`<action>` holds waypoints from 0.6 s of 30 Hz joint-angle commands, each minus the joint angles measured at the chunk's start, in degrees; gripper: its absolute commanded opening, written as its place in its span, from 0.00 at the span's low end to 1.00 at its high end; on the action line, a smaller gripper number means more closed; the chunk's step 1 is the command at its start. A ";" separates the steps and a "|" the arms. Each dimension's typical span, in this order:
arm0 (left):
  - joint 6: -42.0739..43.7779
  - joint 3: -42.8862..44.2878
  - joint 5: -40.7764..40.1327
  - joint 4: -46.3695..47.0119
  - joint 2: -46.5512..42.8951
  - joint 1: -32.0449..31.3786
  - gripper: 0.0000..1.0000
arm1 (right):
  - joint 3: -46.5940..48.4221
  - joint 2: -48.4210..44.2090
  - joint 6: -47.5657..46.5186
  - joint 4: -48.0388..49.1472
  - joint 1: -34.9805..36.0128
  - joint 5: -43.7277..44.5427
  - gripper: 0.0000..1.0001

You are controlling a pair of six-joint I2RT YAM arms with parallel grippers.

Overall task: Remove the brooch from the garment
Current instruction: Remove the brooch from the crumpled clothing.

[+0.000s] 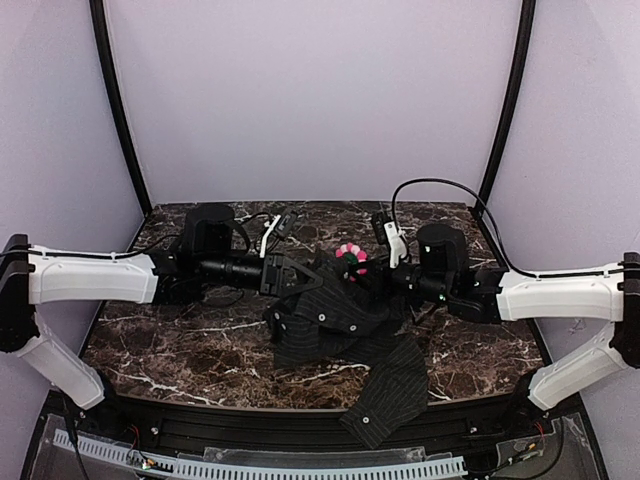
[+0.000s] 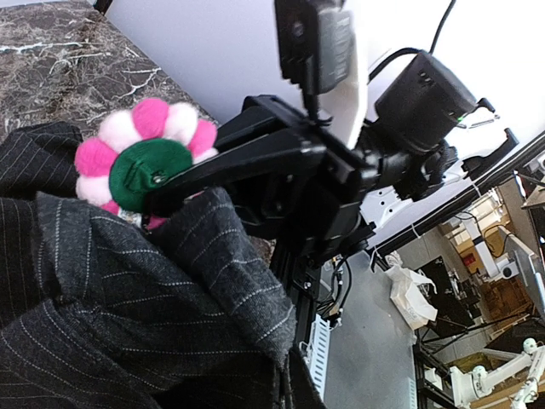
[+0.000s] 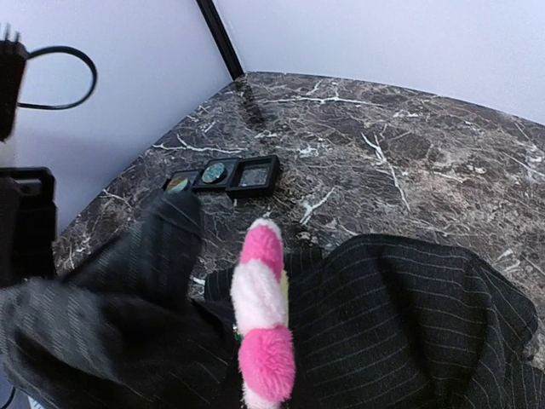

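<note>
The garment (image 1: pixel 330 325) was found clamped in the closed left gripper (image 1: pixel 322 267); the brooch (image 2: pixel 136 162) was pinched by the right gripper (image 2: pixel 162 189).

1. Left arm (image 1: pixel 90 278): smooth white shell links joined by black joints, at the left of the frame.
2. Right arm (image 1: pixel 555 295): matching white links and black joints, at the right.
3. Both forearms are black and cylindrical.
4. A white bracket (image 1: pixel 396 241) carries each wrist camera.
5. A black cable (image 1: pixel 440 184) arcs at upper right of centre.
</note>
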 commanded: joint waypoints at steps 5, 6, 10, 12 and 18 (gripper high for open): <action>-1.68 -3.97 1.97 0.32 -9.58 1.90 0.01 | -0.16 1.46 0.61 -1.62 -0.49 5.56 0.00; -1.37 -4.32 1.60 -0.76 -11.71 2.37 0.01 | 0.10 1.38 1.21 -1.70 -0.62 5.84 0.00; 0.18 -7.18 -2.20 -11.86 -20.45 4.07 0.01 | 1.24 1.57 3.65 -1.71 -2.00 4.59 0.00; 0.58 -8.73 -5.19 -16.98 -25.35 4.74 0.01 | 1.92 1.89 4.56 -1.62 -2.96 2.94 0.00; -0.37 -13.21 -13.31 -30.36 -34.58 5.25 0.01 | 4.32 1.86 6.19 -1.27 -5.07 -1.80 0.00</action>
